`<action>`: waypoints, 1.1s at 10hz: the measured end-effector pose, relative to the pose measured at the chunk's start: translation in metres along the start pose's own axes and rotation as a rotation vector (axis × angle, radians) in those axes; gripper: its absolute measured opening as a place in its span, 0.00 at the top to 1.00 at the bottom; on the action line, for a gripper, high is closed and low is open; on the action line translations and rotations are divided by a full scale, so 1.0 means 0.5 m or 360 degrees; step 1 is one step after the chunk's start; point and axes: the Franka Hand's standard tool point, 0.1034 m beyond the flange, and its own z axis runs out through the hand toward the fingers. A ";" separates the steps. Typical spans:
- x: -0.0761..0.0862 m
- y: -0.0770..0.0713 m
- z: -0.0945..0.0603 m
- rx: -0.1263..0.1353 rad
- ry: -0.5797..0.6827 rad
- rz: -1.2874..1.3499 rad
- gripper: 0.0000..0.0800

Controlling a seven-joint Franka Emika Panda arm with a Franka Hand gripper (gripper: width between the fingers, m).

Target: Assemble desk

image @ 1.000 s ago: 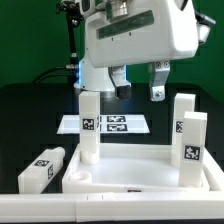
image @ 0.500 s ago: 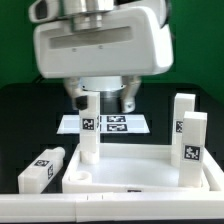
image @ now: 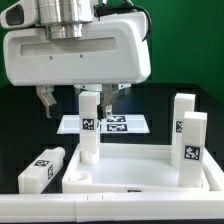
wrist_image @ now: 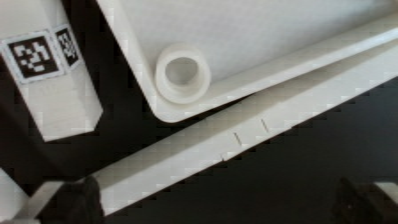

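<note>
The gripper (image: 74,100) hangs with jaws spread wide, gripping nothing. The white tabletop (image: 135,170) lies flat below it, three legs standing upright in its corners. A fourth leg (image: 40,170) lies loose just beside it, on the exterior view's left.

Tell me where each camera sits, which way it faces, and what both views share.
Exterior view: off the arm, low at the table edge, facing the tabletop, its upright legs, the marker board; the open gripper hangs above.
Wrist view: on the wrist, looking down at a tabletop corner socket and the lying leg; blurred fingertips show.
Shared: tabletop and lying leg.
</note>
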 end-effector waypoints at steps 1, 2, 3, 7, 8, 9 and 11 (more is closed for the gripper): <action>-0.006 0.048 0.023 -0.0003 -0.0049 -0.0016 0.19; -0.009 0.091 0.045 -0.0015 -0.0131 0.0021 0.19; -0.007 0.121 0.066 -0.0025 -0.0172 0.0051 0.19; -0.030 0.150 0.112 -0.0067 -0.0115 0.0087 0.19; -0.032 0.153 0.116 -0.0071 -0.0119 0.0089 0.19; -0.043 0.181 0.140 -0.0092 -0.0151 0.0106 0.19; -0.066 0.213 0.176 -0.0103 -0.0247 0.0164 0.19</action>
